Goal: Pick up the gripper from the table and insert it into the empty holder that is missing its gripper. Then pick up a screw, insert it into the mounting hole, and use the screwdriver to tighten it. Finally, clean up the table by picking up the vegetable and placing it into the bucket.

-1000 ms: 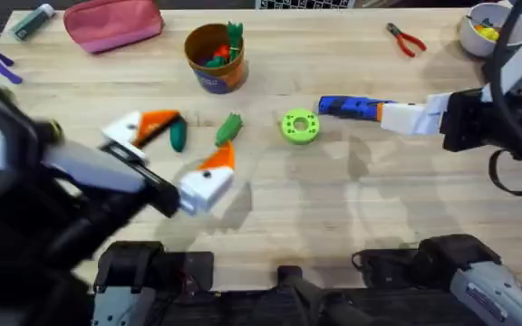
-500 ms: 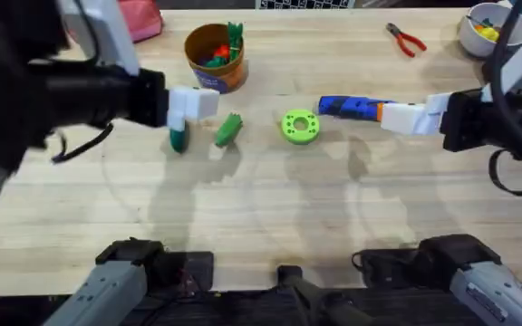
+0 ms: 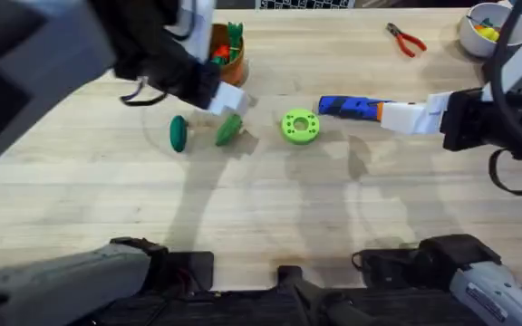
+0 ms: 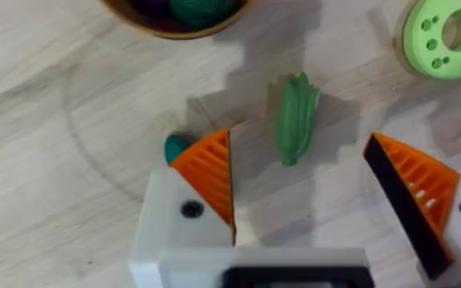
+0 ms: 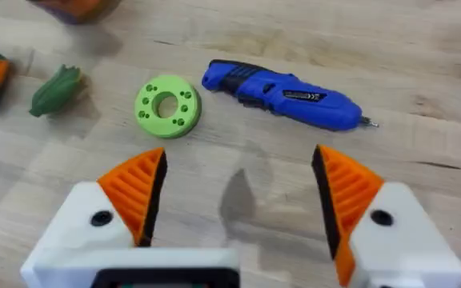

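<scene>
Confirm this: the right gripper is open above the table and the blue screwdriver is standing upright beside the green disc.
Not quite. The screwdriver is lying flat on the table, not standing upright; the right wrist view shows it on its side beside the green disc. The rest holds: the right gripper is open above the table.

Your screwdriver and vegetable on the bench
Blue screwdriver [image 5: 282, 96] lies flat; green vegetable [image 4: 295, 117] lies near the orange bucket [image 3: 229, 56].

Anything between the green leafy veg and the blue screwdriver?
Yes: the green disc lies between the leafy vegetable and the screwdriver, apart from both. The right wrist view shows it, as does the overhead.
</scene>
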You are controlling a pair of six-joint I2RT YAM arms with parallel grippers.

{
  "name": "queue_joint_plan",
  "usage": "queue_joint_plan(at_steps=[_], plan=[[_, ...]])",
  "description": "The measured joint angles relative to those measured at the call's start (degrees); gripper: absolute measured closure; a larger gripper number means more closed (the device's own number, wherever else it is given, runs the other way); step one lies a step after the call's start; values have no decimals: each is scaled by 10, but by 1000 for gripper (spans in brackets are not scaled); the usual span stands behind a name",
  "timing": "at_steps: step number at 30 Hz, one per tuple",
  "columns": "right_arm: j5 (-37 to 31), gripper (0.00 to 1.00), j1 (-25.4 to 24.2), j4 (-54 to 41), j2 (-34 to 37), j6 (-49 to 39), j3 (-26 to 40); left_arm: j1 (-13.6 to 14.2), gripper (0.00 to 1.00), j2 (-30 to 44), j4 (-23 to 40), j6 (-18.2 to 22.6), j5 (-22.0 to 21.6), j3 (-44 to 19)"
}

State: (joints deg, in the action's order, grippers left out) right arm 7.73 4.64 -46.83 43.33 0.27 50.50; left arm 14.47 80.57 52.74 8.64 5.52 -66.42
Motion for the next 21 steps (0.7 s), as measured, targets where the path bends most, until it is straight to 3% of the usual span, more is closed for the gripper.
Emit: queue_joint_plan(at_steps=[6,10,17,21], plan=[[0,8,0,0,0,0,0,27,15,82,37,-27,-17,-14],[0,8,0,0,0,0,0,41,15,98,43,-48,-24,-14],[0,8,0,1,0,0,0,44,15,105,71,-56,-24,-19],[0,8,0,0,0,0,0,47,14,145,52,-56,-24,-19]])
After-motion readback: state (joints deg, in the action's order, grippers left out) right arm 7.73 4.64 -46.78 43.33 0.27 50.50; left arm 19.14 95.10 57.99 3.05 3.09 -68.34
